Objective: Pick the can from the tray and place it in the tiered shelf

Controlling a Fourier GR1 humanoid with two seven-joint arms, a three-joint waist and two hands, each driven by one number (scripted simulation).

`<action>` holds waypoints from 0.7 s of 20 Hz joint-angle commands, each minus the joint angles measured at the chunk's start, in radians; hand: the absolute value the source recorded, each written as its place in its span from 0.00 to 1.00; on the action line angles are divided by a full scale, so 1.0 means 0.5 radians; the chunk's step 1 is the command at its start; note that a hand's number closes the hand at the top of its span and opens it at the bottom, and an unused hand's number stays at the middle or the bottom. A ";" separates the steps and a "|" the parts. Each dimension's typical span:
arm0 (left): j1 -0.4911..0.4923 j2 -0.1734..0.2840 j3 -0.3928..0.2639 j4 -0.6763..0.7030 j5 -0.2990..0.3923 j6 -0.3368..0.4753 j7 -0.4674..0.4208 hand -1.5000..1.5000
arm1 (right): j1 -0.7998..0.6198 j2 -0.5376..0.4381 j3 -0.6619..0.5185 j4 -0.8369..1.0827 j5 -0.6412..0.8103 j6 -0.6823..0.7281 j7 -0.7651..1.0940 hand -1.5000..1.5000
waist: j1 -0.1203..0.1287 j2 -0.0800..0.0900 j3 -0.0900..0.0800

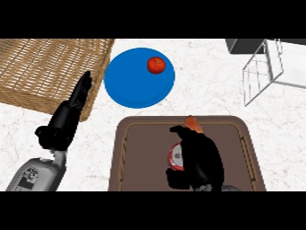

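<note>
Counting for you: one can (176,157) under your curled right hand (200,157) on one tray (132,152); left hand (66,121) open; one shelf (264,67), one plate (132,85).

The counter (202,101) is showing white with faint pinkish veining. A brown tray (125,148) is lying on it, its inner floor a darker brown. The can (175,157) is showing a red rim round a silver top. The plate (132,87) is showing plain blue, carrying a red tomato (156,65). The woven basket (36,67) is showing tan wicker. Both hands are black, right (202,157) and left (66,123).
</note>
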 commanded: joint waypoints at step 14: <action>0.026 -0.054 0.081 0.232 -0.049 -0.059 0.000 0.50 | 0.078 -0.030 -0.106 -0.017 0.249 0.051 -0.070 1.00 | -0.010 0.029 -0.019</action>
